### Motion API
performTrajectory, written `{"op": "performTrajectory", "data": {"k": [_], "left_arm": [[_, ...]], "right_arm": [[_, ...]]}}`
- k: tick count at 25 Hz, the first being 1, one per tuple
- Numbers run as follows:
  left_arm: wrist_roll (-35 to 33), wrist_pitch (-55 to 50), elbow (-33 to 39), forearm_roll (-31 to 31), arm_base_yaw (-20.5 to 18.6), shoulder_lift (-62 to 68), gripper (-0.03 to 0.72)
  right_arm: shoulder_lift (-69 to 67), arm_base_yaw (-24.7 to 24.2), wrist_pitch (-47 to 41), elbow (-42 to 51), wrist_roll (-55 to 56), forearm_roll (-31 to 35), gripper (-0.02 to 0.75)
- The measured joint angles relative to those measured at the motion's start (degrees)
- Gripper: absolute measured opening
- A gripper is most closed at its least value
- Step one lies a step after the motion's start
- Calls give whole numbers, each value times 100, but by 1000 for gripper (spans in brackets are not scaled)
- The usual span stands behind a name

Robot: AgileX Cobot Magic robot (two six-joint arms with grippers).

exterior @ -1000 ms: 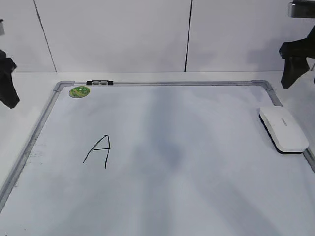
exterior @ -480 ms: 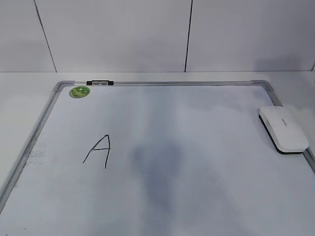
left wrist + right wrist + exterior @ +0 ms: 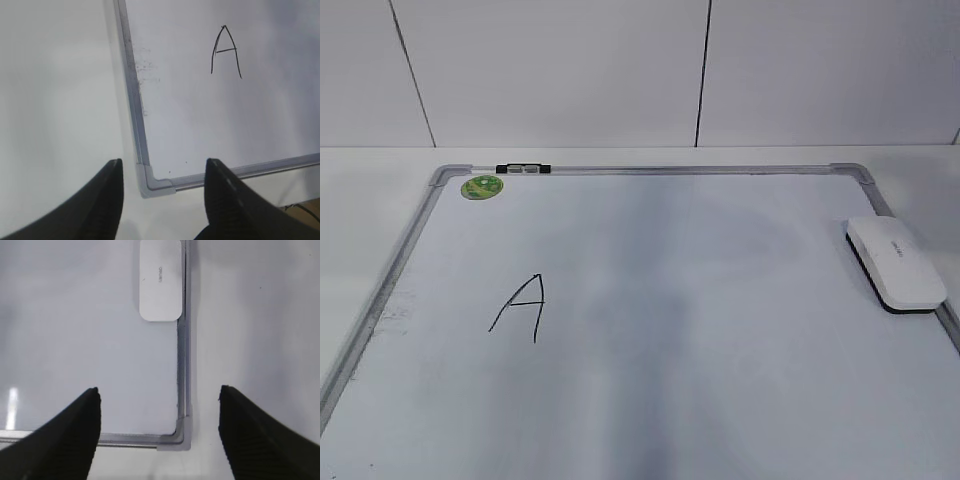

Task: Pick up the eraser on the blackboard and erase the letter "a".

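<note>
Exterior view shows the eraser [image 3: 897, 262] lying at the blackboard's [image 3: 650, 171] right edge, well apart from the letter "A" [image 3: 520, 306]. My left gripper [image 3: 162, 192] and right gripper [image 3: 159, 432] both hang spread wide, holding nothing.

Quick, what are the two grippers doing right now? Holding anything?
Left gripper: open, holding nothing, above the blackboard's corner.
Right gripper: open, holding nothing; the eraser lies untouched on the blackboard.

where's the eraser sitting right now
The eraser lies flat at the board's right edge in the exterior view, against the frame, below the far right corner and far from the letter.
</note>
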State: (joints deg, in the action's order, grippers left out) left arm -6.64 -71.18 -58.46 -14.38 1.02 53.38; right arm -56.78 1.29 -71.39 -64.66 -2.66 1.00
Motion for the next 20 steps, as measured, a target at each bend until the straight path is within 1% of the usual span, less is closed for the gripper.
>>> {"op": "performTrajectory", "data": {"k": [6, 11, 15, 17, 20], "left_arm": [[15, -12, 966, 0, 0, -1374, 393], [24, -62, 1630, 0, 0, -2440, 393], [24, -94, 2072, 0, 0, -3165, 393], [24, -108, 2289, 12, 0, -3539, 393], [24, -123, 2502, 130, 0, -3968, 393]], "right_arm": [[1099, 0, -35, 1055, 12, 265, 580], [2108, 0, -38, 1852, 120, 280, 580], [3004, 0, -60, 2302, 164, 280, 580], [3452, 0, -84, 2438, 169, 209, 580], [3991, 0, -96, 2566, 178, -141, 580]]}}
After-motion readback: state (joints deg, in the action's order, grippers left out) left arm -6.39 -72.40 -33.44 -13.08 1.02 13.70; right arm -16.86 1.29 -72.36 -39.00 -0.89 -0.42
